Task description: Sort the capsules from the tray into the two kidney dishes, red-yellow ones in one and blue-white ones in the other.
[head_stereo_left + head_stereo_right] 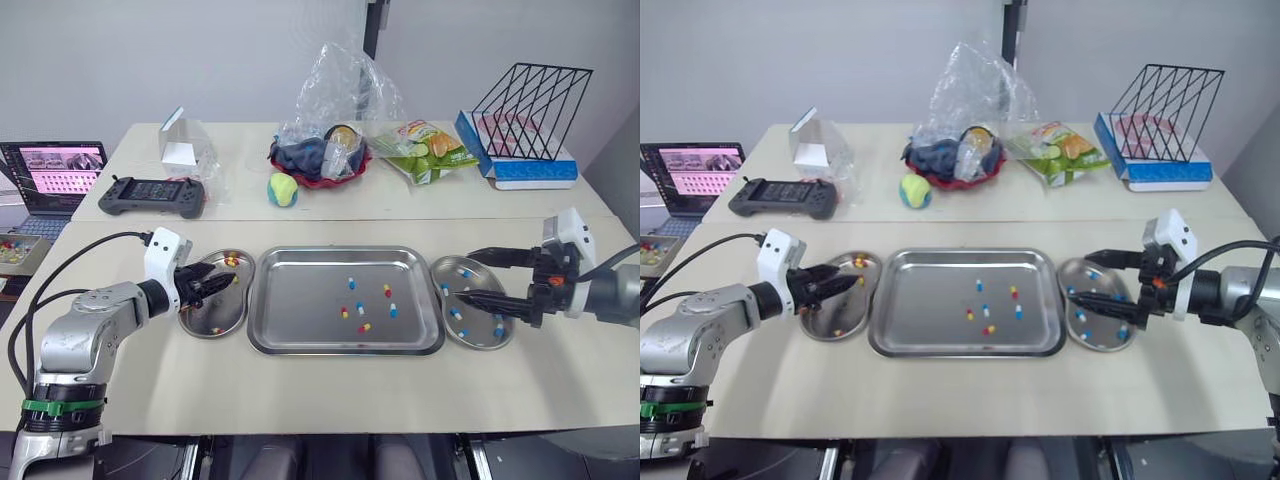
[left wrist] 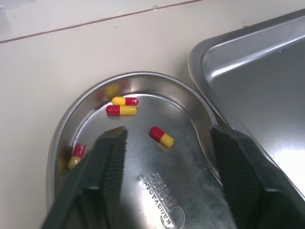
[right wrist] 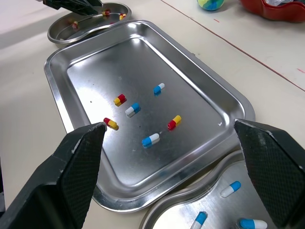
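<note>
A steel tray (image 1: pixel 300 315) lies at the table's middle with several loose capsules, red-yellow (image 1: pixel 387 290) and blue-white (image 1: pixel 393 310) mixed. The left kidney dish (image 1: pixel 200 322) holds several red-yellow capsules (image 2: pixel 122 110). My left gripper (image 1: pixel 228 284) hovers open over it, one red-yellow capsule (image 2: pixel 161 136) lying in the dish between its fingers (image 2: pixel 102 167). The right kidney dish (image 1: pixel 480 340) holds several blue-white capsules (image 1: pixel 456 313). My right gripper (image 1: pixel 466 274) stands open over that dish's tray-side edge, nothing in it; its fingers (image 3: pixel 81 157) frame the tray (image 3: pixel 209 102).
On the rear table are a game controller (image 1: pixel 152 195), a small box (image 1: pixel 182 148), a tennis ball (image 1: pixel 282 189), a plastic bag over a red bowl (image 1: pixel 330 130), a snack bag (image 1: pixel 425 150) and a wire rack (image 1: pixel 530 100); a laptop is beyond the table's left edge.
</note>
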